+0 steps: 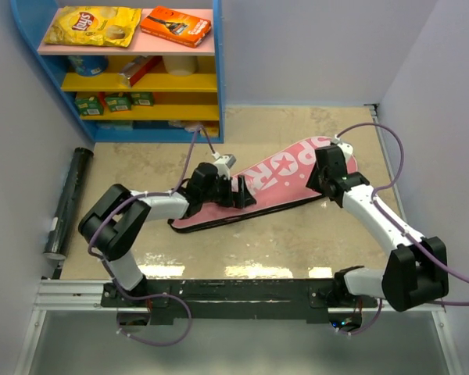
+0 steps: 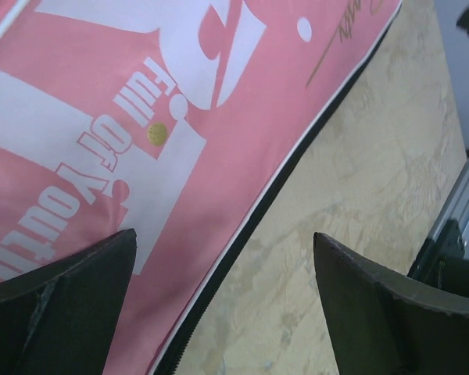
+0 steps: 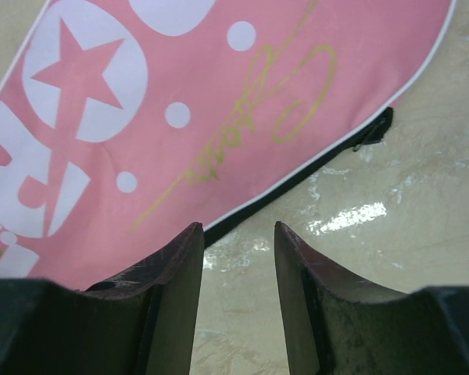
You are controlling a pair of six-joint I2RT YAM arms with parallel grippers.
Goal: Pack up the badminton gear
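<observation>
The pink racket-shaped bag (image 1: 275,175) lies flat and slantwise mid-table, its wide end at the far right. Its white lettering fills the left wrist view (image 2: 102,117) and the right wrist view (image 3: 180,101). My left gripper (image 1: 238,191) hovers over the narrow handle end, open wide, straddling the bag's black zip edge (image 2: 242,226) with nothing between the fingers (image 2: 223,237). My right gripper (image 1: 325,167) is at the wide end, its fingers parted over bare table just off the zip edge (image 3: 238,226), holding nothing. The zip pull (image 3: 373,136) lies at the bag's rim. The long black tube (image 1: 69,201) rests by the left wall.
A blue shelf unit (image 1: 219,78) stands at the back left with a yellow crisp packet (image 1: 94,25), an orange box (image 1: 176,25) and other snacks. Walls close in left and right. A metal rail (image 1: 242,291) runs along the near edge.
</observation>
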